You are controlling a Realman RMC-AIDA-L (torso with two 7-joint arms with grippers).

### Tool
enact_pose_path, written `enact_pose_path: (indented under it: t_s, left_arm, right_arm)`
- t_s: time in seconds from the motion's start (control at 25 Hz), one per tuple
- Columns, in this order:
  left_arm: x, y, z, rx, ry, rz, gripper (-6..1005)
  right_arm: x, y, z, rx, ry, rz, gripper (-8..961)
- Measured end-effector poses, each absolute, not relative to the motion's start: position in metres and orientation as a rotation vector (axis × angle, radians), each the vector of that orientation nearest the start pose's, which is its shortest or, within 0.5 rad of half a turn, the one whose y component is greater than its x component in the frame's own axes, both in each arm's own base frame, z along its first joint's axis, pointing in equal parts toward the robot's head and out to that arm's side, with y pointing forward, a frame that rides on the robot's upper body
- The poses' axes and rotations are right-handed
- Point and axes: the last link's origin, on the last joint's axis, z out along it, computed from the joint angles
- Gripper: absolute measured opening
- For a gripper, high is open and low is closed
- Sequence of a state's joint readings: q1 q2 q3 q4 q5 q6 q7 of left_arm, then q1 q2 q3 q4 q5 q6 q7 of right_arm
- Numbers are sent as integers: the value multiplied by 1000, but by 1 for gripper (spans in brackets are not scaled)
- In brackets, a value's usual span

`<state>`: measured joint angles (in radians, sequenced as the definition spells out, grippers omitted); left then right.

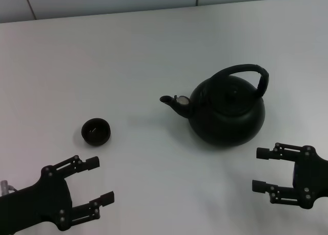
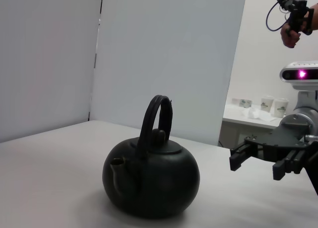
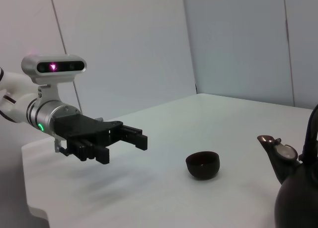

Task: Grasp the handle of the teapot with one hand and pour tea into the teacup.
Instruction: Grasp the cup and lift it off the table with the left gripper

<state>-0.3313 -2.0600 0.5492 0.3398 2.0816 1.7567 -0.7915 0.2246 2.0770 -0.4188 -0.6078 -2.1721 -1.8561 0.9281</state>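
The black teapot (image 1: 228,112) stands on the white table right of centre, spout (image 1: 171,103) pointing left, with its arched handle (image 1: 246,71) over the top. It also shows in the left wrist view (image 2: 151,176) and partly in the right wrist view (image 3: 298,188). The small black teacup (image 1: 96,131) sits left of the teapot, apart from it; it also shows in the right wrist view (image 3: 202,164). My left gripper (image 1: 97,181) is open and empty, near the front left, just in front of the teacup. My right gripper (image 1: 260,169) is open and empty, in front of the teapot at the right.
The white table (image 1: 154,50) reaches back to a pale wall. In the left wrist view a side counter (image 2: 248,116) with paper cups stands beyond the table, and a person's hand holds a device at the upper right.
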Motion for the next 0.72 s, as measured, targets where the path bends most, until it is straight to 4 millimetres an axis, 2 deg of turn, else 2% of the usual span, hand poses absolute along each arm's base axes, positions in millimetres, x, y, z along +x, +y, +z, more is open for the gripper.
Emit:
enact_pose_path:
  t_s: [0.48,0.56,0.6,0.64,0.72]
  left_arm:
    - [-312,218,-31,-2714,-392,-944,764]
    - [-313,222,-29,-2667,-402,-948,762]
    - [-315,228,-25,-2572,-425,-960,761]
    - [-315,228,-25,-2572,-425,-960,761]
    - [-321,237,-20,-2393,-454,-971,759]
  right_arm:
    - [341,199,13,-2668,471,774,708]
    - [341,199,14,-2666,470,776,708]
    - [341,199,14,-2662,469,779,708]
    - [341,199,14,-2662,469,779,708]
    - [340,200,14,-2657,466,784,708]
